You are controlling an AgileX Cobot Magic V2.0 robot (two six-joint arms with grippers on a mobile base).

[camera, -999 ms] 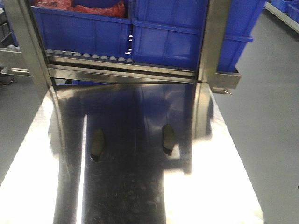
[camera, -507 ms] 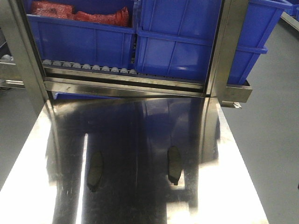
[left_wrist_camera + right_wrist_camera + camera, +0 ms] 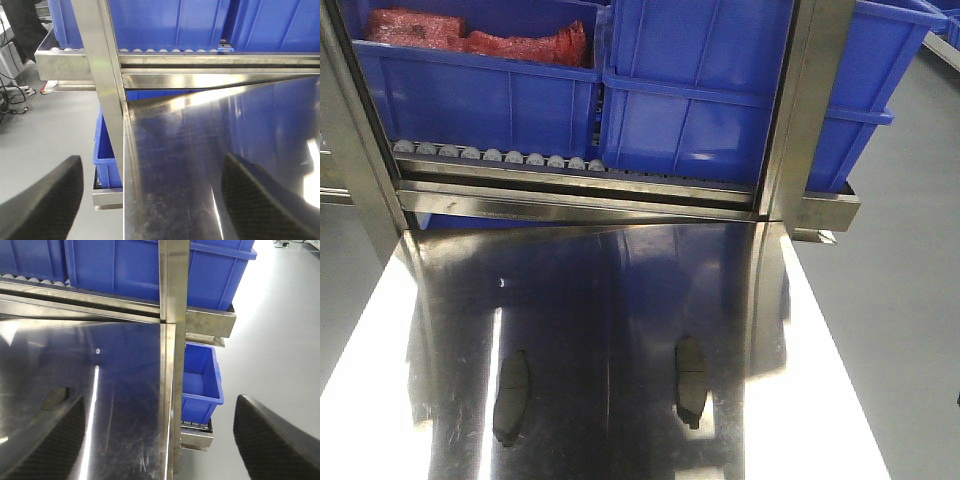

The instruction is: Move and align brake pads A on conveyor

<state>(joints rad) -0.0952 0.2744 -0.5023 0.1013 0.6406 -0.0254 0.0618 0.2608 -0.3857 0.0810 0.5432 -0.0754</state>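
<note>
Jaws of the left gripper stand wide apart, with one dark finger in each bottom corner of its wrist view and nothing held between them. The right gripper is spread just as wide and also holds nothing.

Both pads lie flat on the steel table, well apart from each other and from either gripper. One brake pad is at the lower left of the front view. The second brake pad is lower centre, a little higher in the frame.

Compared with a second ago, the whole scene has slid down the front view. Both pads now sit nearer the bottom edge, and the table's far edge has dropped too. More of the roller rack shows at the top, including the red goods in the upper-left blue bin.

A steel upright rises at the table's far right corner. In each wrist view an upright crosses the frame between the fingers. A lower blue bin sits beside the table, right of centre in the right wrist view. Cables lie on the grey floor at the left edge of the left wrist view.
</note>
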